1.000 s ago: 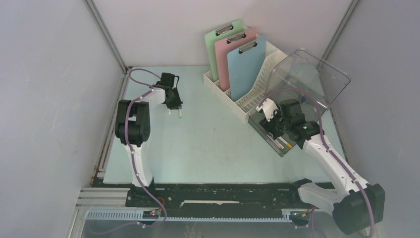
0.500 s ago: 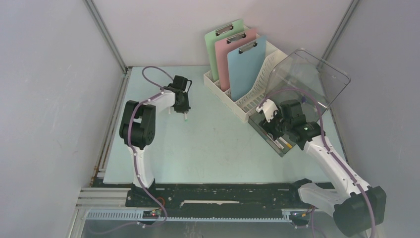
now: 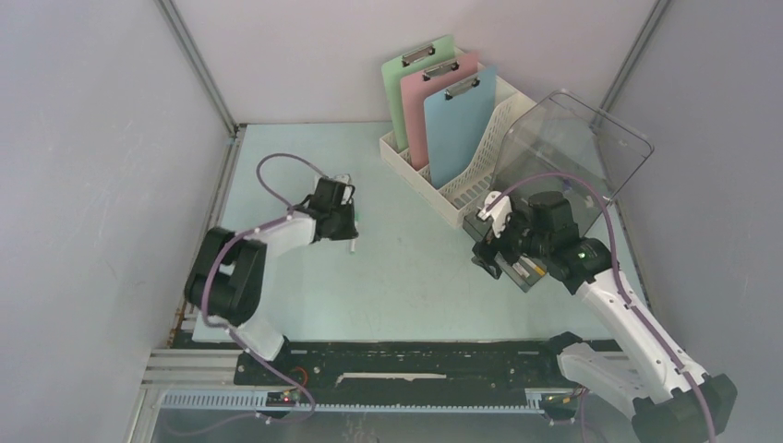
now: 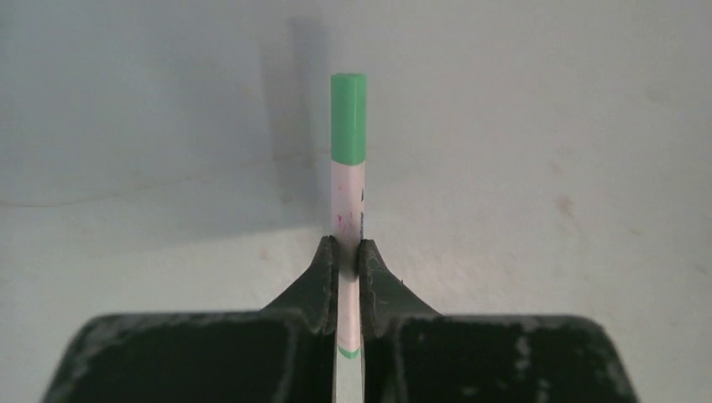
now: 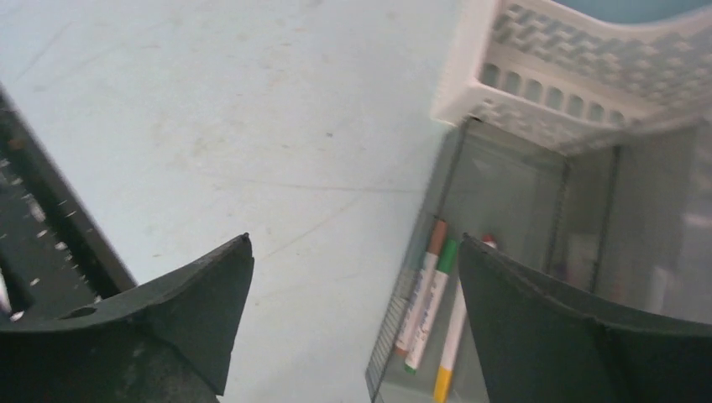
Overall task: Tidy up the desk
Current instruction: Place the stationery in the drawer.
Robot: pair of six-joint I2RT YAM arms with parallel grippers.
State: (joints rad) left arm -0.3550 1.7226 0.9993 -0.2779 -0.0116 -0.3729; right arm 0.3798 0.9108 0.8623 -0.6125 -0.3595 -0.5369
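- across the whole floor of the enclosure: the desk (image 3: 406, 286), a pale mint-blue top, lies under both arms with walls on 3 sides.
- left-centre of the desk: the left gripper (image 4: 347, 252) is clamped tight on a white marker with a green cap (image 4: 348, 126). the barrel is pinched between the 2 fingertips and the capped end sticks out past them.
- the marker casts a shadow on the desk. i cannot tell if its tip touches the surface.
- right side, at the near-left end of a clear box (image 3: 528, 277): the right gripper (image 5: 354, 248) is spread wide with nothing between its jaws. in the wrist view, bare desk and the box edge show through the gap.
- inside the box: 3 pens (image 5: 432, 306) lie side by side along the wall. 1 is orange-capped, 1 green-capped and 1 yellow-ended.
- the box's clear lid (image 3: 582, 138) stands up and tilts back toward the right wall.
- far right of the desk, just beside the box: a white slotted file rack (image 3: 480, 175) holds 3 clipboards upright in a row.
- the clipboards are green (image 3: 406, 88), pink (image 3: 441, 97) and blue (image 3: 462, 129), with clips at the top.
- the 2 grippers are well apart, with open desk between them.
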